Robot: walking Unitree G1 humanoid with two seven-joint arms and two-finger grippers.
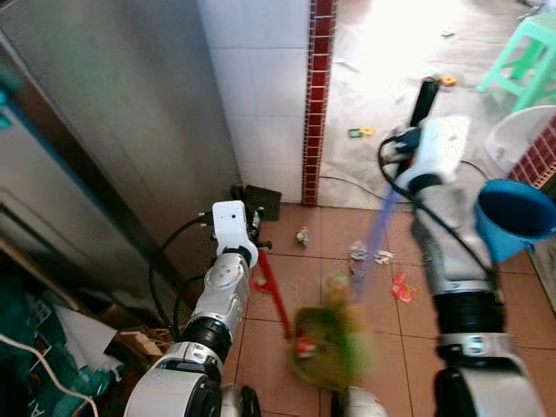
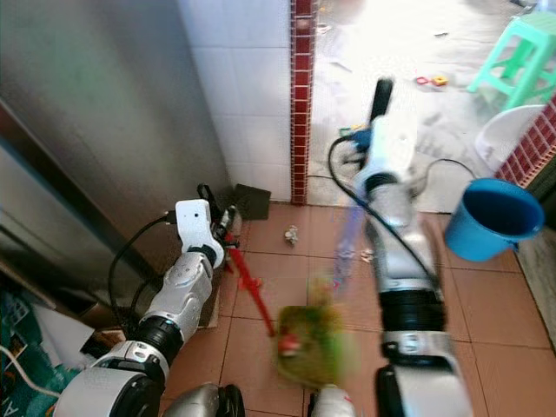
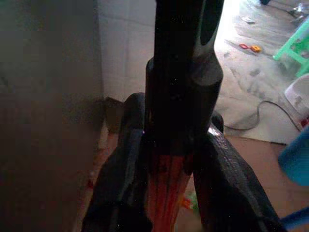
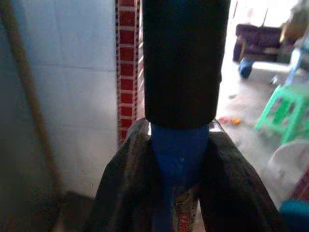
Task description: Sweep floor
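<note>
Nearest the head camera: blurred green dustpan low on terracotta floor tiles, between the two arms; something small and red at its near edge, contents otherwise smeared beyond reading. Red dustpan handle rising from pan up to left gripper. Left wrist view: both black fingers clamped on the red-orange shaft, black grip end standing above them.

Right gripper raised higher, over the doorway threshold, closed around blue broom handle; handle streaked with motion blur, slanting down toward the dustpan. Right wrist view: fingers pinching blue shaft, black cap just above the grip.

Litter scattered on tiles beyond the pan: pale crumpled scrap near the wall, white bits by the broom line, red wrapper toward right arm.

Containers: blue bucket at right, tilted mouth toward camera, interior dark blue, nothing made out inside. White basin behind it, only rim and part of wall seen. Green plastic stool on grey concrete farther out.

White tiled wall with red brick-pattern strip at doorway edge; grey metal panel at left. Small black object at wall base.
</note>
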